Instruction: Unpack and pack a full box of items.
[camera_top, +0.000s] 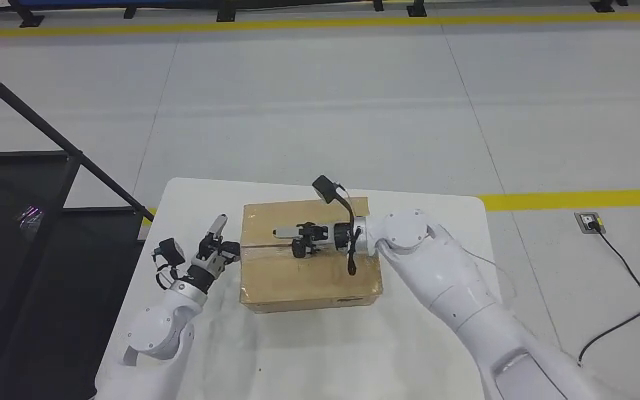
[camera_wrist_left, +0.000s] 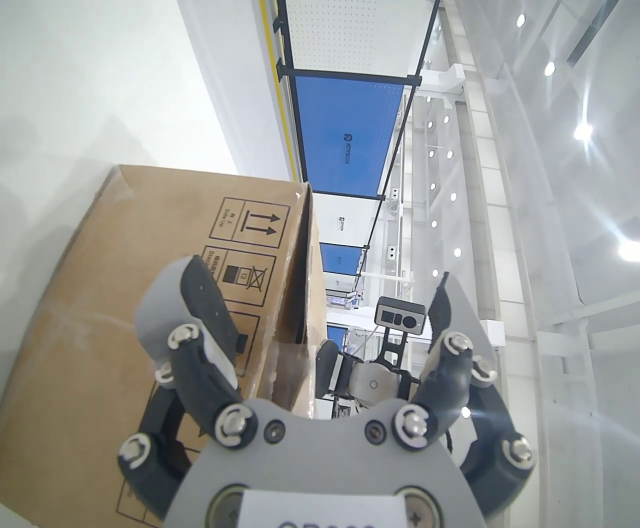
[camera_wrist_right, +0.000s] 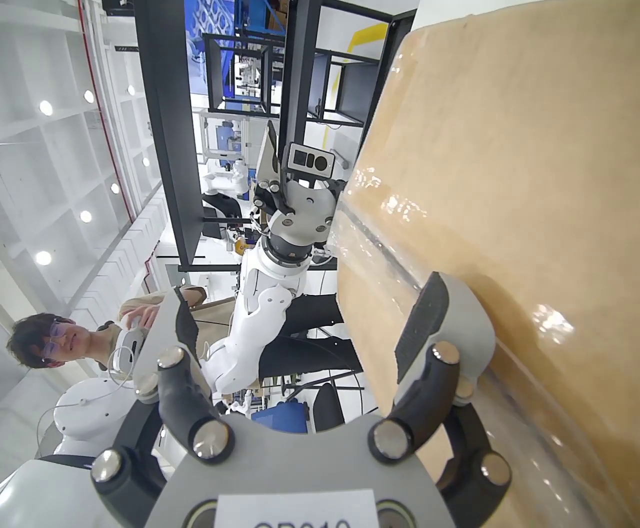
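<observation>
Box (camera_top: 310, 268) taped shut on table (camera_top: 330, 340). My right gripper (camera_top: 294, 241) over box top, fingers spread, one finger touching it. My left gripper (camera_top: 222, 238) beside box, fingers spread, empty.

Robotics lab: yellow floor tape (camera_top: 560, 200), black racks (camera_wrist_right: 161, 125)

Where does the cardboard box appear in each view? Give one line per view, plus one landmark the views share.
Top view: the cardboard box sits mid white table, the right pincer over its lid.
Left wrist view: its printed side stands just beyond the left pincer.
Right wrist view: its taped lid lies against one finger of the right pincer.
Shared landmark: the open left pincer beside the box.
</observation>
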